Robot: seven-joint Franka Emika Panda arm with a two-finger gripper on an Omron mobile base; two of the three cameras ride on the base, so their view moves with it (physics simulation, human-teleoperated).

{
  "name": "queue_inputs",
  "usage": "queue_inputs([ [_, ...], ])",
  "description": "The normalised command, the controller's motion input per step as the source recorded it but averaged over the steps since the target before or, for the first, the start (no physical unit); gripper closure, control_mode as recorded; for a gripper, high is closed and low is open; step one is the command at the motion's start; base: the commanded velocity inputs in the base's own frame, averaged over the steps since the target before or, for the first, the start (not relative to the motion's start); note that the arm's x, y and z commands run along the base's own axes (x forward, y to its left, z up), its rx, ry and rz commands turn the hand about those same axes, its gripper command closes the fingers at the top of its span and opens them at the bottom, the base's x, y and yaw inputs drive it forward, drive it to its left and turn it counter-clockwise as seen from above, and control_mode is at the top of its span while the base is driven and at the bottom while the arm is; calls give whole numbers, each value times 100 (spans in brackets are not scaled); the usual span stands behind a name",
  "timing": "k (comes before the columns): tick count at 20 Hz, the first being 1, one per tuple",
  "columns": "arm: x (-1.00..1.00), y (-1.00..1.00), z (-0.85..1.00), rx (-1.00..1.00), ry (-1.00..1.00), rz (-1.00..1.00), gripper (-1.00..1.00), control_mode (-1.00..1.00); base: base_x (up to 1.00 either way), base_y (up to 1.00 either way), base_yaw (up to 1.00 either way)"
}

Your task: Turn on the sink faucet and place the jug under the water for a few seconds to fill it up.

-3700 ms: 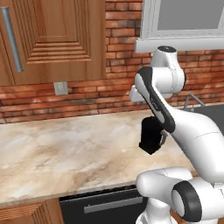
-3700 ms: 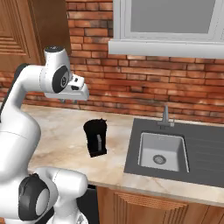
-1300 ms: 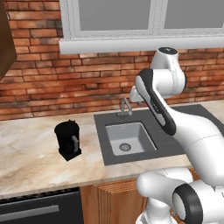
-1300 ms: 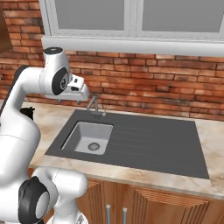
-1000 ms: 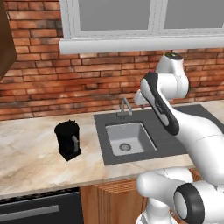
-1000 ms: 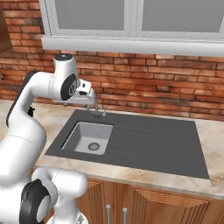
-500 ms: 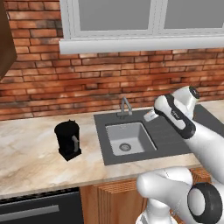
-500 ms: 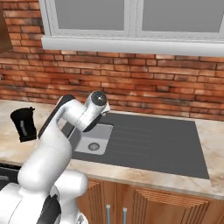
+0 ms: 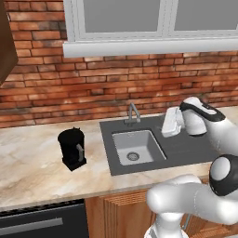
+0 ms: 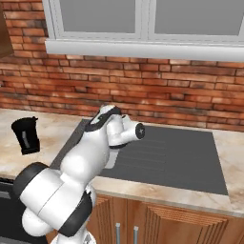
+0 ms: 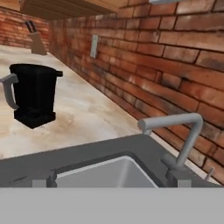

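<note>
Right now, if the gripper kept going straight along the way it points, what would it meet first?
Judging by the hand view, the gripper points across the sink toward the counter. The jug stands left of centre, the sink faucet right. Straight ahead looks free until the counter; depth is unclear.

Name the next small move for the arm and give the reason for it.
Probably ease the gripper forward toward the sink faucet and its lever. No water runs from the spout into the sink, and the jug stands on the counter to the sink's left, apart from the basin, so the tap likely comes first.
</note>
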Motion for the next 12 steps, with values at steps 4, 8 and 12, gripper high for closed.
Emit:
queue_inputs([
  [4, 73, 0, -2, 2, 0, 5, -100, -100, 0, 0, 0],
  [8, 79, 6, -5, 2, 0, 0, -100, -100, 0, 0, 0],
  [12, 66, 12, -33, 0, 0, 0, -100, -100, 0, 0, 0],
])
